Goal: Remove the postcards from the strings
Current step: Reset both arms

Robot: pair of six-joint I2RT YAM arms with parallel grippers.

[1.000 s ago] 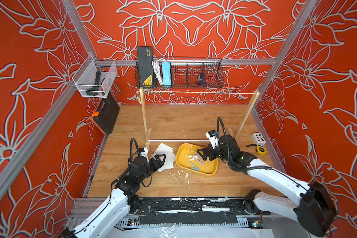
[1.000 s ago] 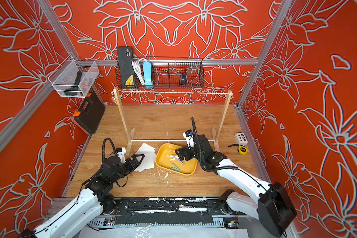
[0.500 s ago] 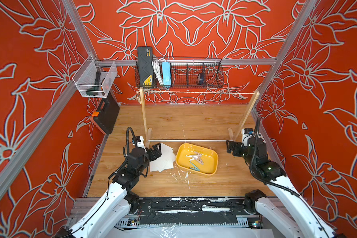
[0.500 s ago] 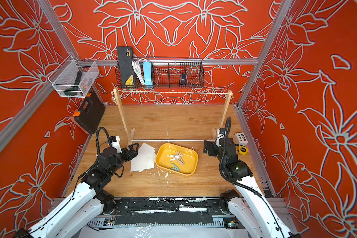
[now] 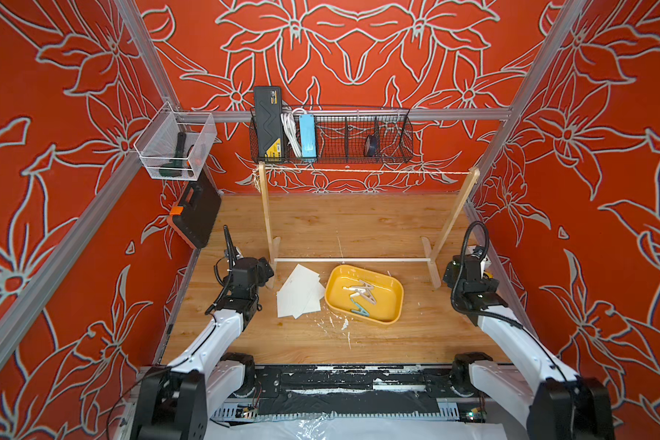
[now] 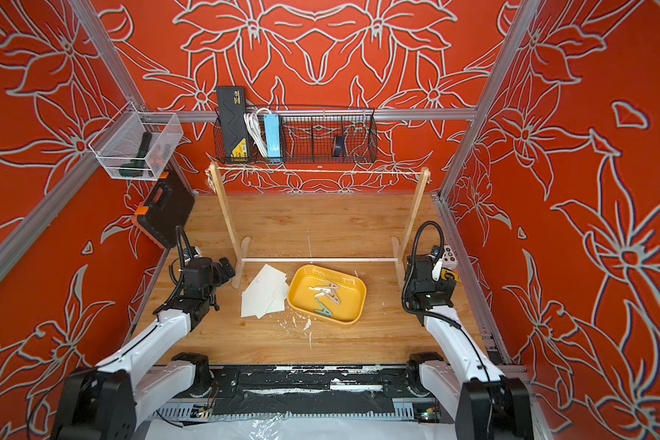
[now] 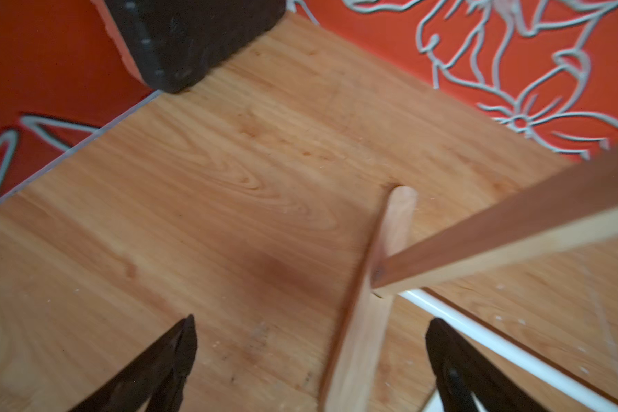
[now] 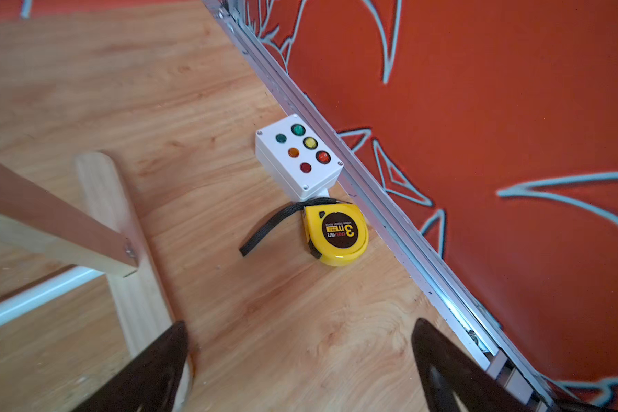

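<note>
Moved since a second ago: the right arm has left the shallow yellow plastic tray [image 5: 383, 306] and swung out to the right-hand wall. The left arm has drawn back from the card pile to the left post's foot.
Postcards: the plain white paper postcards [image 5: 300, 291] lie flat in a loose, overlapping pile on the wooden tabletop [image 5: 340, 221], just beside the tray. I cannot count them through the overlap.
String: the thin beige twine string [image 5: 366, 171] runs bare between the two slim light-wood posts [image 5: 265, 213]. Nothing hangs from it in either top view.
Pegs: the small pastel clothespins [image 5: 361, 293] sit inside the tray.
Step in hand: I judge the removal done and both arms in retreat.
Next move: nothing is left to pluck. I only need to park the arms without knocking the posts or brushing the pile.
Left jaws: the left gripper [image 7: 311, 321] stands spread wide and empty over bare tabletop, close by the post's foot but apart from it.
Right jaws: the right gripper [image 8: 300, 323] is equally wide and holds nothing. A yellow tape measure [image 8: 338, 233] and a white button box [image 8: 298, 157] lie ahead of it.
</note>
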